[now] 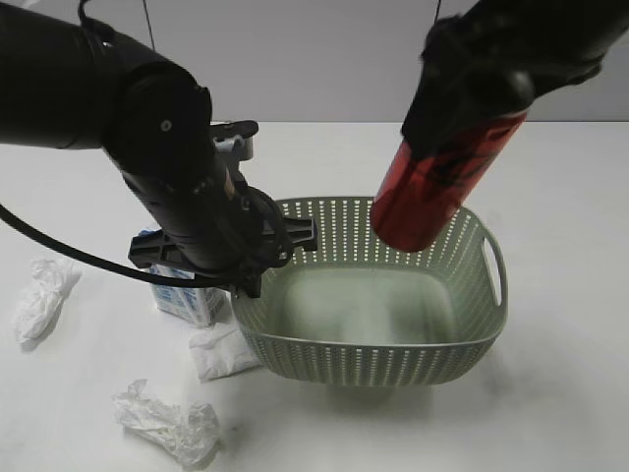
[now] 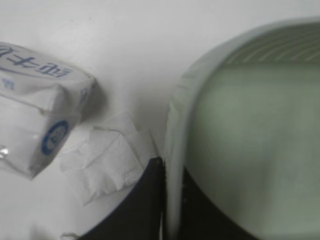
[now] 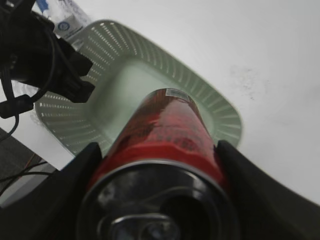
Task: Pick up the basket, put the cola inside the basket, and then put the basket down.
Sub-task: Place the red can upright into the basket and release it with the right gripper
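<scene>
- The cola (image 1: 437,182) hangs tilted above the basket's (image 1: 393,359) far right part, its lower end dipping at about rim level and its long axis slanting down and to the left toward the basket's middle.
- The right gripper (image 3: 160,165) has its jaws closed on the can's sides near the silver top; in the right wrist view the can points straight away from the jaws, down at the pale green floor of the basket.
- The basket is empty inside. Whether it is lifted clear of the desk (image 1: 550,197) or resting on it cannot be told for sure, though its blurred floor suggests it is held up.
- The left gripper (image 2: 167,200) has its jaws pinched on the basket's left rim, one on each side of the wall.
- So the right arm carries the move to come: judged from here, the can needs only to go down along its own axis and be let go.
- A carton (image 1: 185,295) stands just beside the basket's left wall, with crumpled tissues (image 1: 172,423) around it on the desk.
</scene>
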Robot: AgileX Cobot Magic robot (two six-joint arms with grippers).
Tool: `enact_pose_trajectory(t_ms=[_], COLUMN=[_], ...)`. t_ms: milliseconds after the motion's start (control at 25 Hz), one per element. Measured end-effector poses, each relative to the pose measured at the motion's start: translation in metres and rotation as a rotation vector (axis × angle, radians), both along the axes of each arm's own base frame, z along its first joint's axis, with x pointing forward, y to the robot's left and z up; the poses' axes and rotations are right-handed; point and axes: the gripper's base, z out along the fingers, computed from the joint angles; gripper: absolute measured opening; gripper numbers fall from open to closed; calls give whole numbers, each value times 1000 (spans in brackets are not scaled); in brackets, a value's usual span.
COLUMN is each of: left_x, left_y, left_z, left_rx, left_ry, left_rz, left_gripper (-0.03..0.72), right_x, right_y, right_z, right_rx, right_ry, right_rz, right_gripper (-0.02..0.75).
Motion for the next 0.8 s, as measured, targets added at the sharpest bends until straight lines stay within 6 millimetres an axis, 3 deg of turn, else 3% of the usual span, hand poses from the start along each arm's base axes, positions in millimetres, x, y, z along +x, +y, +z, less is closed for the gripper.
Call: enact_pose_trajectory(t_ms=[240,480,720,800], left_x=[0,0,0,0], left_y=[0,0,0,0], left_z=[0,0,0,0], left_rx=[1,0,5,7], left_ry=[-1,-1,0,-2], left_rz=[0,0,-3,-4], left_gripper=[6,6,6,6], right_x=[24,34,30,30], right_y=[30,37,36,36], right_z=[-54,-103,-116,-116], right_rx=[-102,-139,-139,-132], right_ry=[136,190,212,217], right_rz=[32,15,7,5], right_gripper=[494,494,503,582])
